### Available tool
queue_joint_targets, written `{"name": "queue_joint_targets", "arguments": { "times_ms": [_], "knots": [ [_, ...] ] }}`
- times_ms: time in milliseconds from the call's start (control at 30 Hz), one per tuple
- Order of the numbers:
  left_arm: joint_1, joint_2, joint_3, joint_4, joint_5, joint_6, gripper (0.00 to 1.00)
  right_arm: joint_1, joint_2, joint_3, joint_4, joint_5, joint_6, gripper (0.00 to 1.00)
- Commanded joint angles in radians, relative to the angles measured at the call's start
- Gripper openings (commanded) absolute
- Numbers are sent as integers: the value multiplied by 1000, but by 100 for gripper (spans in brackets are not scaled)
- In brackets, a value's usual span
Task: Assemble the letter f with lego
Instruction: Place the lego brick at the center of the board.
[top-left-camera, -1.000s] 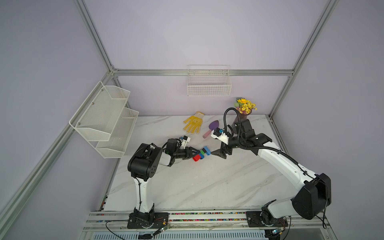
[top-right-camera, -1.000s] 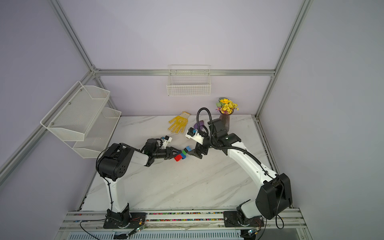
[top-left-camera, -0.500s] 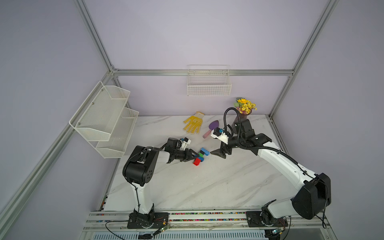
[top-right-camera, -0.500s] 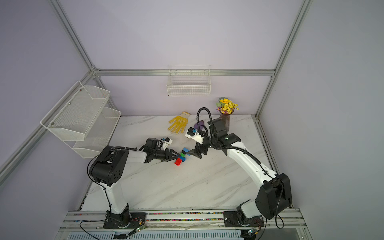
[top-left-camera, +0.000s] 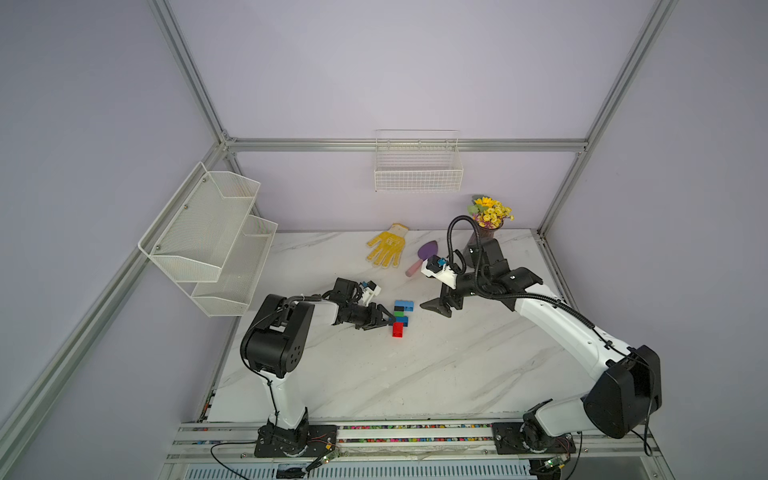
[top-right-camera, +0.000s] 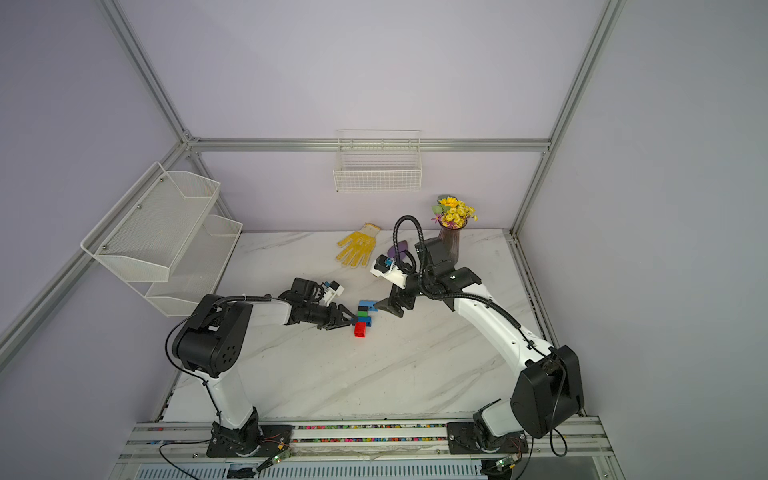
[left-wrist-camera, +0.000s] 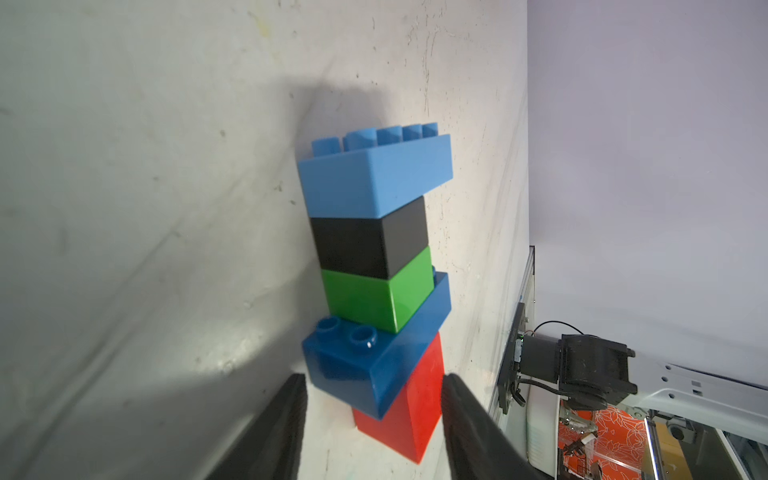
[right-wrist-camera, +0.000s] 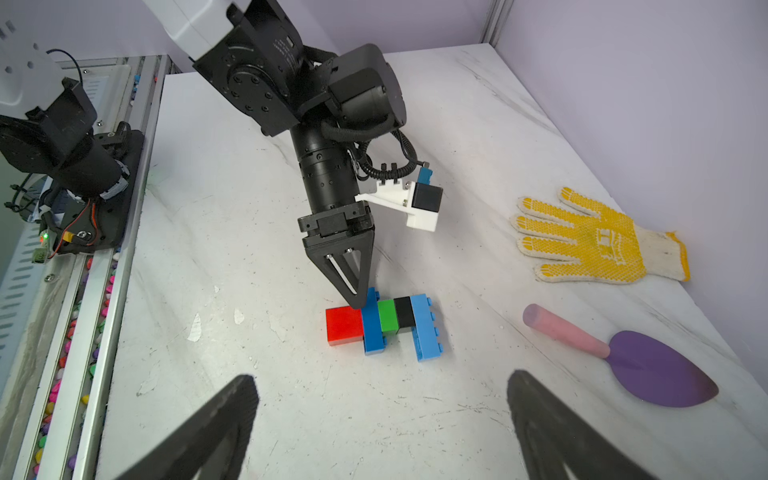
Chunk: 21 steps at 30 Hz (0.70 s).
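The lego is joined into the letter f (top-left-camera: 401, 318), which lies flat on the white marble table (top-left-camera: 415, 374). Its stem runs red (right-wrist-camera: 343, 324), green (left-wrist-camera: 374, 299) and black, with a dark blue bar (left-wrist-camera: 374, 361) and a light blue bar (right-wrist-camera: 426, 328) sticking sideways. My left gripper (left-wrist-camera: 374, 411) is open astride the red end, and table shows between each finger and the bricks. In a top view the left gripper (top-right-camera: 351, 322) sits low beside the letter f (top-right-camera: 363, 318). My right gripper (right-wrist-camera: 382, 415) is open and empty, a short way off the letter's other side, as both top views show (top-left-camera: 434, 307).
A yellow glove (top-left-camera: 386, 249) and a purple trowel (right-wrist-camera: 648, 365) lie behind the bricks. A flower vase (top-left-camera: 486, 220) stands at the back right. A white mesh shelf (top-left-camera: 208, 241) hangs on the left wall and a wire basket (top-left-camera: 417, 166) on the back wall.
My left gripper has brought the joined bricks down onto the table and its jaws have parted from them. The right arm has stayed put.
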Motion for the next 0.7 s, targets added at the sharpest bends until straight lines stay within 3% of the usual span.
{"name": "queue_joint_targets", "arguments": {
  "times_ms": [0, 400, 533, 600, 667],
  "knots": [
    [-5, -30, 61, -118, -76, 95, 58, 5, 9, -6, 12, -20, 7, 97],
    [31, -109, 209, -355, -322, 271, 64, 3, 34, -20, 29, 24, 2, 97],
    [73, -192, 203, -326, -397, 281, 74, -9, 59, -58, 122, 64, 47, 97],
    [98, -244, 179, -285, -435, 274, 90, -25, 73, -87, 175, 72, 89, 97],
    [120, -293, 141, -228, -475, 263, 96, -43, 83, -128, 252, 79, 138, 97]
  ]
}}
